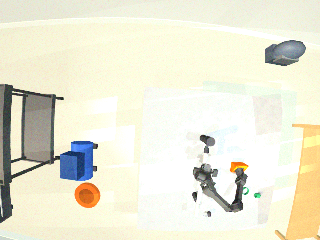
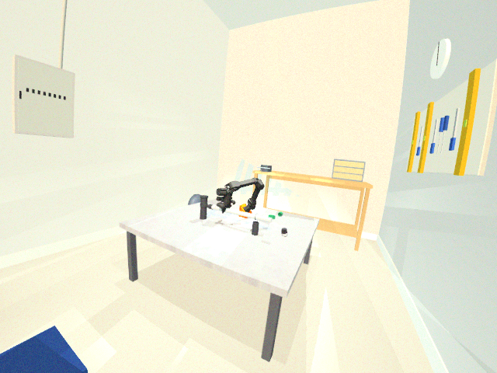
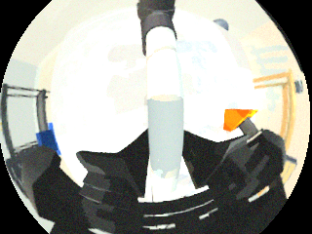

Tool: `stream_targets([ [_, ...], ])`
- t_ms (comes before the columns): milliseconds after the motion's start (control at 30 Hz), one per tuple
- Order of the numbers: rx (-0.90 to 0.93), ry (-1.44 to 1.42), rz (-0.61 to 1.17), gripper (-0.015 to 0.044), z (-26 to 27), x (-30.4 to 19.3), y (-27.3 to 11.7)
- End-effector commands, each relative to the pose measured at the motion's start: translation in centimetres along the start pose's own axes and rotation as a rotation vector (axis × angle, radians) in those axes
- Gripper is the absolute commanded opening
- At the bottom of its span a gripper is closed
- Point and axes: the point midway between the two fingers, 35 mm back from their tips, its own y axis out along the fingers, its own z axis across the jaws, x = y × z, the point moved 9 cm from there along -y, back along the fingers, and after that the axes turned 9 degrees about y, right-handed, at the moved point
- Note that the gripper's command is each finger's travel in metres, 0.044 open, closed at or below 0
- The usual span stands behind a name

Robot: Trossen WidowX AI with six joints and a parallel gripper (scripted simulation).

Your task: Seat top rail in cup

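Gripper (image 1: pixel 206 169) (image 2: pixel 223 208) (image 3: pixel 162 131): part-open, clamped on white rail (image 1: pixel 206 158) (image 2: pixel 241 214) (image 3: pixel 165 73); rail's end at dark cup (image 1: pixel 206 150) (image 2: pixel 209 206) (image 3: pixel 158 21), beside big post (image 1: pixel 207 140) (image 2: pixel 203 207); seating depth unclear.

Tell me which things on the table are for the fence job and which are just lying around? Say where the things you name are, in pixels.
For the job:
- white top rail (image 1: pixel 199 193) (image 2: pixel 245 214) (image 3: pixel 165 73), held in the gripper (image 1: pixel 206 165) (image 2: pixel 223 209) (image 3: pixel 162 131)
- big dark post (image 1: pixel 211 141) (image 2: pixel 203 207)
- dark rail-end cup (image 1: pixel 206 150) (image 3: pixel 159 23)
- short dark post (image 1: pixel 194 197) (image 2: pixel 255 228)

Just lying about, it seems:
- green ring (image 1: pixel 247 191)
- small green piece (image 1: pixel 257 195)
- small black-and-silver piece (image 1: pixel 207 213) (image 2: pixel 284 231)
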Motion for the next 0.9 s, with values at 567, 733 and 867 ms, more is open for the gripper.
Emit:
stream_targets([
  [567, 0.012, 0.009, -0.012, 0.0000, 0.21, 1.13, -0.11],
  [733, 0.012, 0.009, -0.012, 0.0000, 0.25, 1.29, -0.07],
  [867, 0.012, 0.009, -0.012, 0.0000, 0.27, 1.42, -0.04],
])
